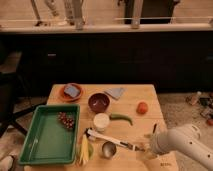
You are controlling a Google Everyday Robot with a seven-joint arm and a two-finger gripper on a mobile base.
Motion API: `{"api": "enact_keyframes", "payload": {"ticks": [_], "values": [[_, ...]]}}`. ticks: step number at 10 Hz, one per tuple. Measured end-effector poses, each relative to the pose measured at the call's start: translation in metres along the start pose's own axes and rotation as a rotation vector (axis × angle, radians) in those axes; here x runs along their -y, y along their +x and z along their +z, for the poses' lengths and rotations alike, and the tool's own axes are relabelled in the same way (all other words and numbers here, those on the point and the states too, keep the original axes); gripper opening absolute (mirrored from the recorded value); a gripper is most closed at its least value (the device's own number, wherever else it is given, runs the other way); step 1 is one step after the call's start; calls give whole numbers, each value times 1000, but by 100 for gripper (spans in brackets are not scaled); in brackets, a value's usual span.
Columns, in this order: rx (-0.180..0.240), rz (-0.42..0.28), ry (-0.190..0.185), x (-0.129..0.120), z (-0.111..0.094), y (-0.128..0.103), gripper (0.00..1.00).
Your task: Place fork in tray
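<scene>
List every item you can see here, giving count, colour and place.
table: one, light wood, centre
tray: one, green, table's left
grapes: one bunch, dark red, in the tray
plate: one, orange, far left corner
sponge: one, blue-grey, on the plate
bowl: one, dark red, middle
cloth: one, grey-blue, behind the bowl
fruit: one, orange, right
pepper: one, green, centre
cup: one, white, centre
utensil: one, white-handled, front
metal cup: one, silver, front
banana: one, yellow-green, beside the tray
fork: one, black, right, outside the tray
arm: one, white, front right
gripper: one, at the utensil's dark end
</scene>
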Motion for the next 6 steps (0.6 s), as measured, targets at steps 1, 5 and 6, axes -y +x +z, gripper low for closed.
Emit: {"api": "enact_keyframes", "payload": {"ticks": [1,5,6], "values": [[2,7,-8,-2,5,4,69],[0,12,-27,-5,18,7,69],[-3,10,-34,-5,21,6,69]]}}
